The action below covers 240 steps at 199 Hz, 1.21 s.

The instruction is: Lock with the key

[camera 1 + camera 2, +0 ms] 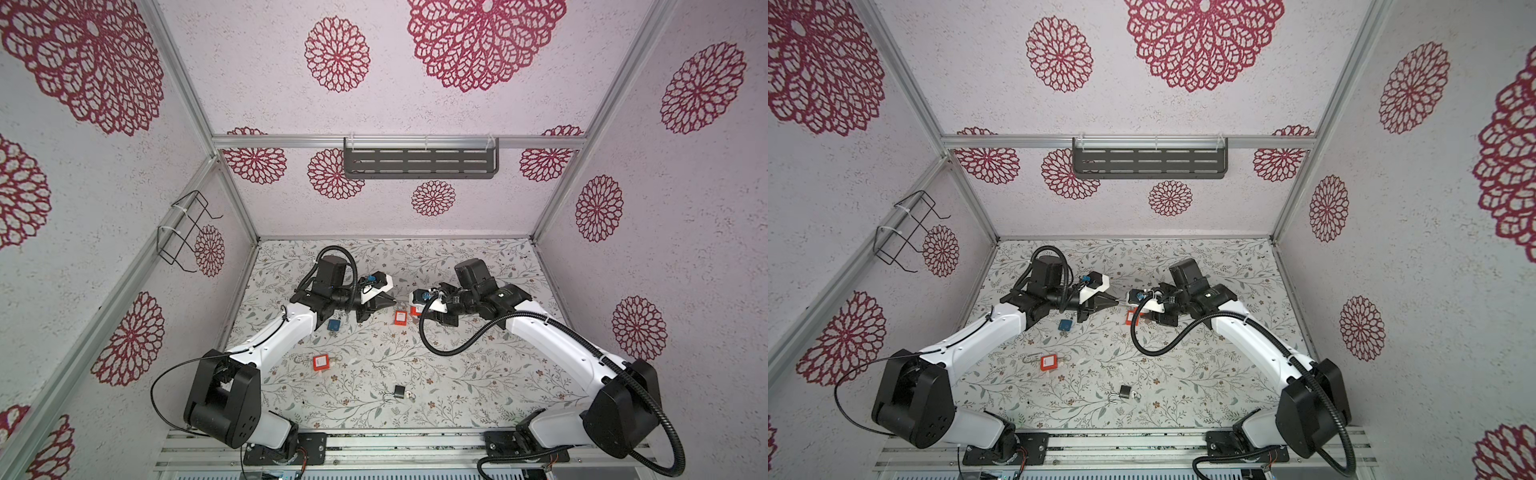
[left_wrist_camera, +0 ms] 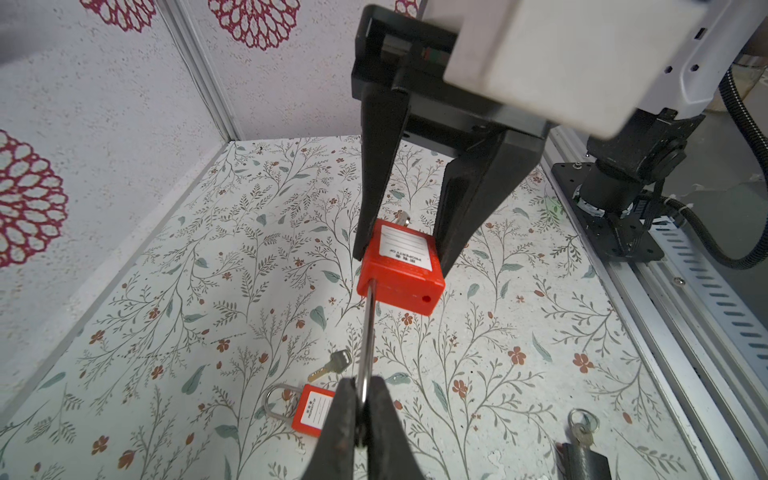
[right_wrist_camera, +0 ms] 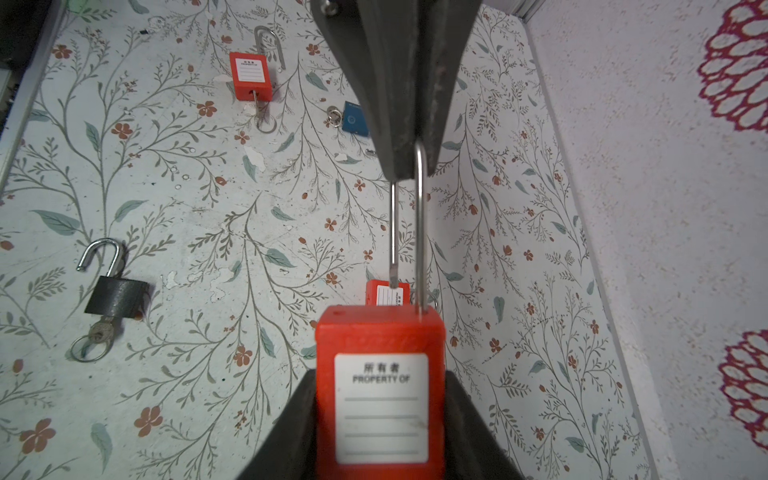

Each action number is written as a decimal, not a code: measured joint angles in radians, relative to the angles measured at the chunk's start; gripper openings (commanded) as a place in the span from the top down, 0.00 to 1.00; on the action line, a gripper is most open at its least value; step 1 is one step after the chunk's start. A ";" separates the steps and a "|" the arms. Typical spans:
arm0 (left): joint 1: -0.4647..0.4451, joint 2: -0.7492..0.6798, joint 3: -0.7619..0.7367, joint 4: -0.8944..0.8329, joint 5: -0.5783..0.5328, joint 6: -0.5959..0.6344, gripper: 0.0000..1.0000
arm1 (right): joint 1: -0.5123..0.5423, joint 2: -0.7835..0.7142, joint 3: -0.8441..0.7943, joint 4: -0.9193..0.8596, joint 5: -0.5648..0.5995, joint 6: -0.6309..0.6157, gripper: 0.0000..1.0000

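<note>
Red padlock (image 3: 380, 374) sits clamped in the right pincer (image 2: 402, 259), left pincer (image 2: 362, 388) closed on its shackle (image 3: 420, 232).

- Red padlock (image 3: 380, 332), white label (image 3: 381, 409), silver shackle (image 3: 420, 228).
- Black padlock (image 3: 116, 297).
- Blue padlock (image 3: 355, 118).
- Table (image 3: 187, 208): pale, green leaves, rust flowers.
- Walls (image 1: 374, 104): white, crimson rosettes.
</note>
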 measured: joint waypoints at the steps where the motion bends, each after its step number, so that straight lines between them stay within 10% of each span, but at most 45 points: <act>1: 0.000 0.000 0.000 0.000 0.000 -0.001 0.97 | 0.000 0.000 0.000 0.000 0.000 0.000 0.77; 26: 0.000 0.006 0.009 -0.015 0.004 0.000 1.00 | 0.001 0.000 0.000 0.000 0.006 0.000 0.72; 52: 0.000 0.010 0.017 -0.027 0.007 0.000 1.00 | 0.010 0.000 0.000 0.003 0.031 0.010 0.37; 91: -0.002 0.010 0.023 -0.037 0.016 -0.003 1.00 | 0.016 -0.001 0.044 0.004 0.094 0.018 0.27; 240: -0.033 -0.010 0.023 0.124 0.043 -0.114 1.00 | -0.024 0.064 0.295 -0.341 0.089 0.035 0.42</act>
